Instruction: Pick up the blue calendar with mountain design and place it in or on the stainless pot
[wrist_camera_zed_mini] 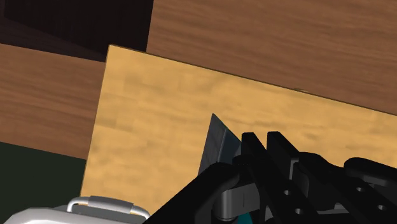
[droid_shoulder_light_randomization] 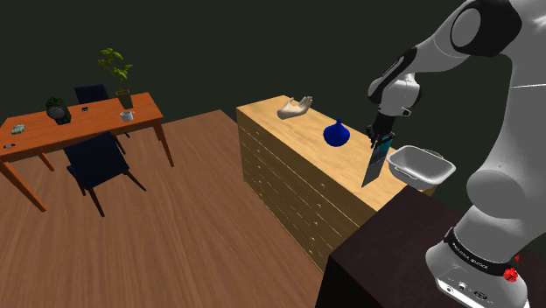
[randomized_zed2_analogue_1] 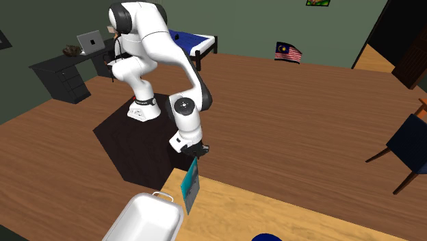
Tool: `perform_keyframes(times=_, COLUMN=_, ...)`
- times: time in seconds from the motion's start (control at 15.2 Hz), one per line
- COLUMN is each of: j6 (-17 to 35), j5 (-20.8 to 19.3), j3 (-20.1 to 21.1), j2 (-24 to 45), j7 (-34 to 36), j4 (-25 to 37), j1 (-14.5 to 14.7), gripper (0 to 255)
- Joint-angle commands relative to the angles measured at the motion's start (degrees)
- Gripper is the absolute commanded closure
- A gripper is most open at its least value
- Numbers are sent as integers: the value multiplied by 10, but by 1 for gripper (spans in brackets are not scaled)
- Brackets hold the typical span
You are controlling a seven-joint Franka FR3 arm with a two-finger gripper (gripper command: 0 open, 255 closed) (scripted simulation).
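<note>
Pincer (droid_shoulder_light_randomization: 381, 136) closed on the calendar (droid_shoulder_light_randomization: 374, 164), clamping its top edge; in the wrist view the black fingers (wrist_camera_zed_mini: 251, 149) clasp it with the sheet sticking out past them. Calendar is a thin blue-teal panel hanging below the pincer, long axis near vertical, bottom end tipped a bit toward frame left in the shoulder view. It hangs over the wood counter (droid_shoulder_light_randomization: 293, 149); I can't tell if its low corner touches the top. Pot (droid_shoulder_light_randomization: 420, 166), drawn pale grey-white with loop handles, sits just right of the calendar in the shoulder view, at the counter's near end. In the second exterior view it's at lower left, rim just beside the calendar's bottom edge. Key relation as I read it: the pot lies sideways from the pincer, close, and the calendar's low end looks to hang below rim level. So I judge I need to raise first, then shift toward the pot, or the edge may catch the rim. Blue vase (droid_shoulder_light_randomization: 337, 133) on the other side, apart.
</note>
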Motion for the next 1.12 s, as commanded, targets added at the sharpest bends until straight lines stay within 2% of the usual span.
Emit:
perform_keyframes(times=0.0, j6=0, j5=0, j3=0, j2=0, j7=0, j4=0, j1=0, gripper=255)
perform_keyframes(times=1.06, j6=-91, j5=-41, j3=-17, j2=-84, j7=36, j4=12, j1=11, gripper=255)
